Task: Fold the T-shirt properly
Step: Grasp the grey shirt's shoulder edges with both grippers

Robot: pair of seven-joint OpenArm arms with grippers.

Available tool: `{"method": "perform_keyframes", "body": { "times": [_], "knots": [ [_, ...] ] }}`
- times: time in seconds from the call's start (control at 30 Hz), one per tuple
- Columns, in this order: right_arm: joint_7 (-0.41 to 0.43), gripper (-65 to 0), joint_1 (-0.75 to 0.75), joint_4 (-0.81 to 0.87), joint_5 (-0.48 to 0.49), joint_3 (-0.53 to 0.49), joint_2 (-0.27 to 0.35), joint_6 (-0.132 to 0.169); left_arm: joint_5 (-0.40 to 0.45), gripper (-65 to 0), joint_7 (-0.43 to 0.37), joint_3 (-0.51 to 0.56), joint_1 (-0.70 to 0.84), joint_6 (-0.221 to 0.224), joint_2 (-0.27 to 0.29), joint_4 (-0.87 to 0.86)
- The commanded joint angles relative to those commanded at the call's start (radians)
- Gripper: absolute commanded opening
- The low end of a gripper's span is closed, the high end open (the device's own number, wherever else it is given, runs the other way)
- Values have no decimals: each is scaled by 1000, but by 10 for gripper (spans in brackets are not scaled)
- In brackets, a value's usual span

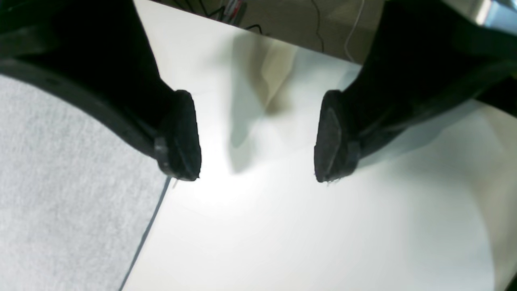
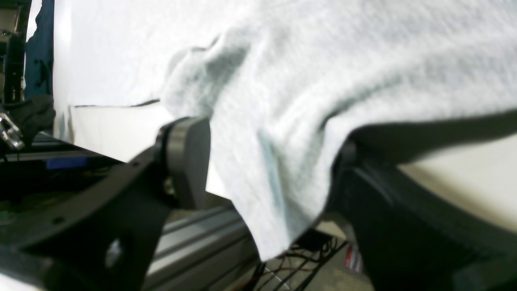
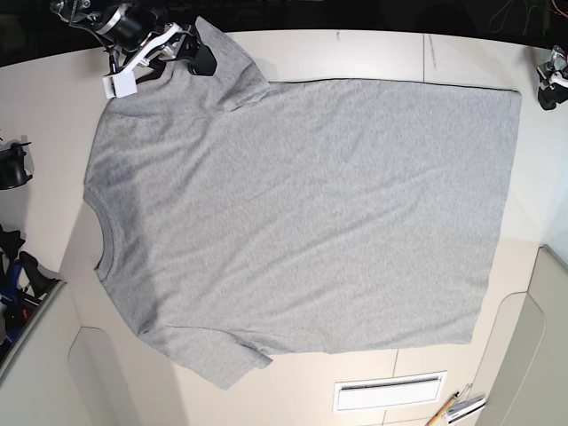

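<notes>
The heather-grey T-shirt [image 3: 302,213] lies flat on the white table [image 3: 373,53], plain side up, neck to the left and hem to the right. At the far left corner my right gripper [image 3: 188,55] stands open around the upper sleeve. In the right wrist view the sleeve cloth [image 2: 282,121] hangs between the two black fingers [image 2: 188,161], over the table's edge. My left gripper [image 1: 256,161] is open and holds nothing over bare table, with the shirt's edge [image 1: 60,182] to its left. In the base view it sits at the far right [image 3: 550,84], beside the hem corner.
A white slotted panel [image 3: 388,390] and some pens [image 3: 460,408] lie near the front edge. Black equipment [image 3: 13,164] stands off the table's left side. An aluminium rail [image 2: 202,238] and cables [image 2: 307,250] run below the table edge near the right gripper.
</notes>
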Motion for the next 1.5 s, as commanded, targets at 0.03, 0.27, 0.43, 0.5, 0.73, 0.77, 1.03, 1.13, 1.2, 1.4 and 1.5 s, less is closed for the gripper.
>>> {"method": "perform_keyframes", "body": {
  "times": [0.03,0.27,0.43,0.5,0.73,0.77,1.03,1.13,1.2,1.4,1.5],
  "knots": [
    [0,-260,10,0,-4,0,-3,0,0,-178,0,0,0,0,0,0],
    [-4,-413,27,-1,-27,-3,-13,0,11,-178,10,0,-4,0,-1,0],
    [6,-650,36,0,-76,-3,-13,19,7,-178,42,10,-38,0,-18,-5],
    [8,-650,42,0,-84,-3,-13,24,7,-178,59,36,-53,0,-35,-30],
    [8,-650,47,0,-83,-3,-13,65,-87,-178,146,75,-100,-31,-53,-156],
    [8,-650,47,0,-83,-3,-13,65,-103,-178,165,75,-99,-38,-53,-163],
    [8,-565,48,0,-82,-3,-13,64,-278,-178,309,80,-60,-57,-52,-176],
    [8,-564,50,0,-82,-3,-13,65,-308,-178,327,87,-61,-57,-52,-176],
    [8,-565,52,0,-80,-3,-13,65,-311,-178,332,122,-61,-57,-52,-176],
    [4,-565,52,0,-64,-3,-13,65,-309,-178,320,272,-67,-57,-52,-176],
    [4,-565,52,0,-64,-3,-13,65,-307,-178,320,282,-67,-57,-52,-176]
  ]
}}
